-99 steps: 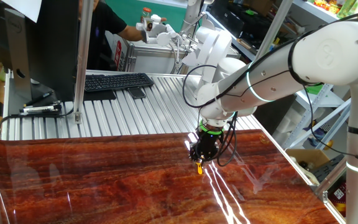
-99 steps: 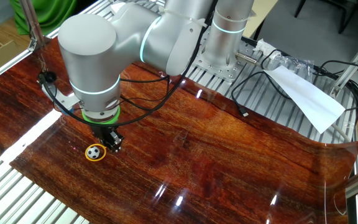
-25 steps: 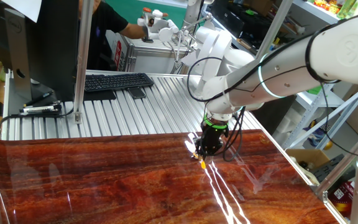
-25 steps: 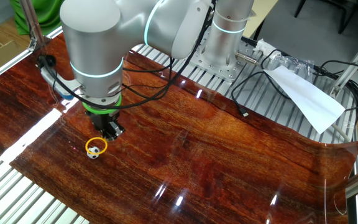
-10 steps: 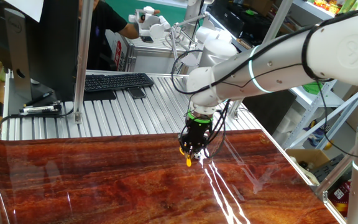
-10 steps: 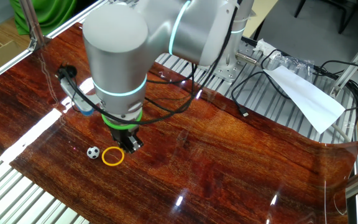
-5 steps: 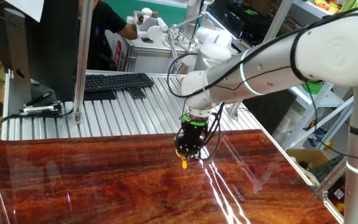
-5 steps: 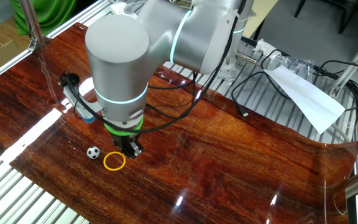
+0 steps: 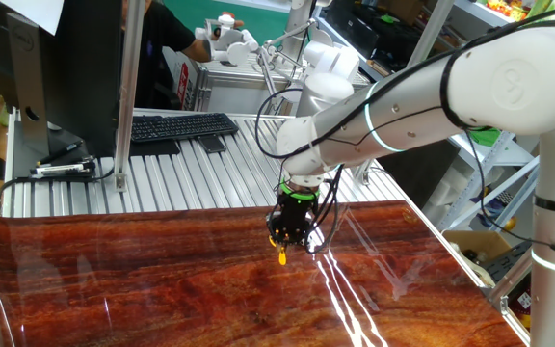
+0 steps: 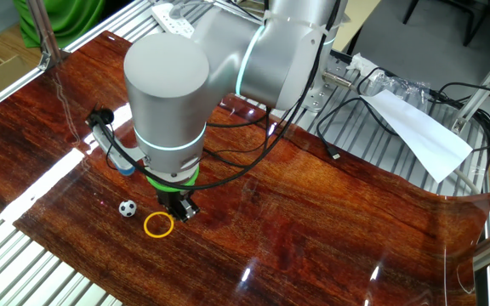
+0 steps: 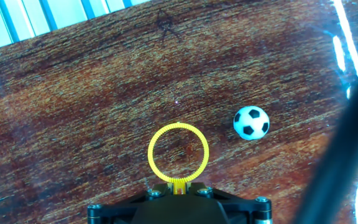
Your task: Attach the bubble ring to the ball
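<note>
Your tool is gripping the bubble ring by its short stem, holding the yellow loop low over the counter. The ball is sitting just to the ring's right in the hand view, not touching it.

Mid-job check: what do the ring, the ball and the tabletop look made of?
Bubble ring: thin yellow plastic, by its ridged rim. Ball: probably hard plastic or rubber, printed like a football. Table: glossy wood-grain surface, streaked with glare; real wood or laminate is unclear.

White arm, green ring, black cables
</note>
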Tool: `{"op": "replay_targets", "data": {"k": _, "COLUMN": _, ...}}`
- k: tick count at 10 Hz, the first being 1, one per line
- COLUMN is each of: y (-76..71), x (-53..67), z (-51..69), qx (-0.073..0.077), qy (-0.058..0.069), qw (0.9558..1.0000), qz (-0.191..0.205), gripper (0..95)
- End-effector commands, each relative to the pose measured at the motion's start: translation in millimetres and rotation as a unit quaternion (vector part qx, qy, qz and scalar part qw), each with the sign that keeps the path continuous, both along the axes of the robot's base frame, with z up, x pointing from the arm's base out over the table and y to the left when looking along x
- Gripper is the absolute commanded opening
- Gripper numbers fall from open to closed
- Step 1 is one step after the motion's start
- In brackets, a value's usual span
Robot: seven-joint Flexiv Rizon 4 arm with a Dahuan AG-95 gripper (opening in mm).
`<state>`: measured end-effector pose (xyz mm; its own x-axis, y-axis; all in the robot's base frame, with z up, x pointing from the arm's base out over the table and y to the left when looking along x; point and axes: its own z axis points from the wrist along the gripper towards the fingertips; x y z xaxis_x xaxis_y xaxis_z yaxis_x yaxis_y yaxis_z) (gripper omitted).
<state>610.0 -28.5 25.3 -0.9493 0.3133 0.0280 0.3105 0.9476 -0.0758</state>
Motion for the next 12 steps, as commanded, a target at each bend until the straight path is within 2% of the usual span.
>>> {"op": "replay_targets", "data": {"k": 1, "y": 0.0, "x": 0.9, "z": -1.9, "qx": 0.0, "qy": 0.001, "qw": 1.0, "qz": 0.0, "gripper": 0.0}}
{"op": "replay_targets", "data": {"k": 3, "y": 0.6, "x": 1.7, "z": -5.0, "qx": -0.001, "qy": 0.001, "qw": 1.0, "qz": -0.005, "gripper": 0.0}}
{"op": "replay_targets", "data": {"k": 4, "y": 0.9, "x": 2.0, "z": -6.1, "qx": -0.001, "qy": 0.001, "qw": 1.0, "qz": -0.006, "gripper": 19.0}}
{"op": "replay_targets", "data": {"k": 5, "y": 1.0, "x": 2.2, "z": -6.7, "qx": -0.001, "qy": 0.001, "qw": 1.0, "qz": -0.007, "gripper": 19.0}}
{"op": "replay_targets", "data": {"k": 6, "y": 1.1, "x": 2.3, "z": -7.3, "qx": -0.001, "qy": 0.001, "qw": 0.9999, "qz": -0.01, "gripper": 38.0}}
{"op": "replay_targets", "data": {"k": 12, "y": 1.1, "x": 2.5, "z": -7.7, "qx": 0.002, "qy": 0.006, "qw": 0.9999, "qz": -0.014, "gripper": 38.0}}
